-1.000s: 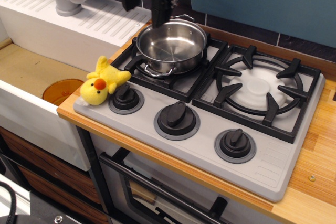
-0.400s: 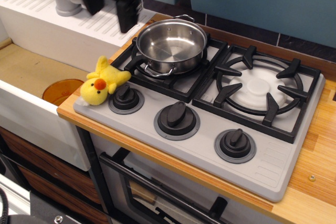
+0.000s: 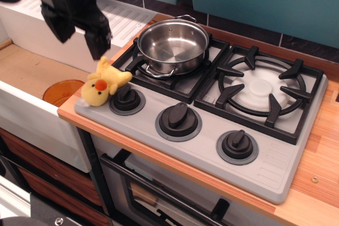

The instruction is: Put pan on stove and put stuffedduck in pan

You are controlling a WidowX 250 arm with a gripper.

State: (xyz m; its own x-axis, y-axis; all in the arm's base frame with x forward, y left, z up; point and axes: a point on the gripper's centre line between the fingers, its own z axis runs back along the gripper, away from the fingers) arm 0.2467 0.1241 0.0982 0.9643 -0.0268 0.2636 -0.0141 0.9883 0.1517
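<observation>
The pan [image 3: 172, 46] is a shiny steel pot standing upright on the left burner of the grey stove [image 3: 267, 157]; it is empty inside. The yellow stuffedduck [image 3: 103, 83] lies on the stove's front left corner, touching the leftmost knob [image 3: 127, 99]. My gripper [image 3: 80, 38] is black, hangs just above and to the left of the duck, and is open and empty. One fingertip [image 3: 99, 46] is close over the duck's upper wing.
A white sink [image 3: 32, 72] with an orange drain disc [image 3: 61, 91] lies left of the stove. A white ribbed drainboard [image 3: 127, 19] is behind it. The right burner [image 3: 262, 86] holds nothing. Wooden counter [image 3: 318, 173] borders the stove.
My gripper has moved left and down, from above the pan's left rim to just above the duck. The pan and the duck have not moved.
</observation>
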